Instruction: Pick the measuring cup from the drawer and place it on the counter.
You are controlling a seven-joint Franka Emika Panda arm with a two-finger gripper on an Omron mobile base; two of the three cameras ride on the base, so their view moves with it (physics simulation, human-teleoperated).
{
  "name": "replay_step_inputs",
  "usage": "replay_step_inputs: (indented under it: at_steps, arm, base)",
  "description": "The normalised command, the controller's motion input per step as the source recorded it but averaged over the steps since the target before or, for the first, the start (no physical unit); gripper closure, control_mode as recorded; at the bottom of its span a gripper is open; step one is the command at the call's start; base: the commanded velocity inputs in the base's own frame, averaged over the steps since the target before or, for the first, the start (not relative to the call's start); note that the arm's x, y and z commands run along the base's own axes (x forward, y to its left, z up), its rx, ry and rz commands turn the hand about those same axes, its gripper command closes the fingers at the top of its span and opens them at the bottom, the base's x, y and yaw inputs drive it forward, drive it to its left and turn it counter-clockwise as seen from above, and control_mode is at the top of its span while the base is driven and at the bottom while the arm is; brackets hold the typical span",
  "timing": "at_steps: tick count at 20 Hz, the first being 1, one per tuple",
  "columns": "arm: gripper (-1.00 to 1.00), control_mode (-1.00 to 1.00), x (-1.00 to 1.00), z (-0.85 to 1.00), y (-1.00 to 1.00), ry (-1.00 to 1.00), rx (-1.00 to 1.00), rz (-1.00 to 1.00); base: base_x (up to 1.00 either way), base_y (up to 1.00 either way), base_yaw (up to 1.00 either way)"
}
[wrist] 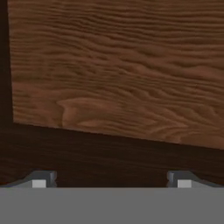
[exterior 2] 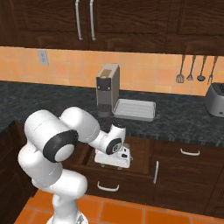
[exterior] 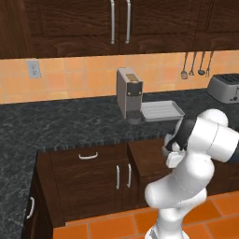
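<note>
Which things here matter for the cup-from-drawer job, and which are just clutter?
Job:
- drawer, pulled open; the hand view looks at its wooden floor
- counter, the drop-off
- gripper, open, over the drawer
- measuring cup: can't spot it

Clutter:
- coffee machine
- grey tray
- toaster
- hanging utensils

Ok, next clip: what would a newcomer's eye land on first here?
The white arm, bent down over the open drawer below the counter, its claw open just above the bare wooden drawer floor. Next, the coffee machine standing on the counter beside a grey tray, with a toaster farther right.
</note>
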Motion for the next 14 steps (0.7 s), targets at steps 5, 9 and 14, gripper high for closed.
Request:
replay_step_inputs:
  at_steps: [5, 9, 14]
  arm:
    - [-1.0, -1.0, -0.62, 0.53, -0.06, 0.02, 0.04, 0.19]
    - [-1.0, -1.0, 0.42, 0.8, -0.19, 0.0, 0.07, 0.14]
    - [-1.0, -1.0, 0.77, 0.17, -0.16, 0.0, 0.05, 0.13]
  base:
    - [0.0, 0.0, 0.0]
    - [0.0, 0.0, 0.0]
    - [0.0, 0.0, 0.0]
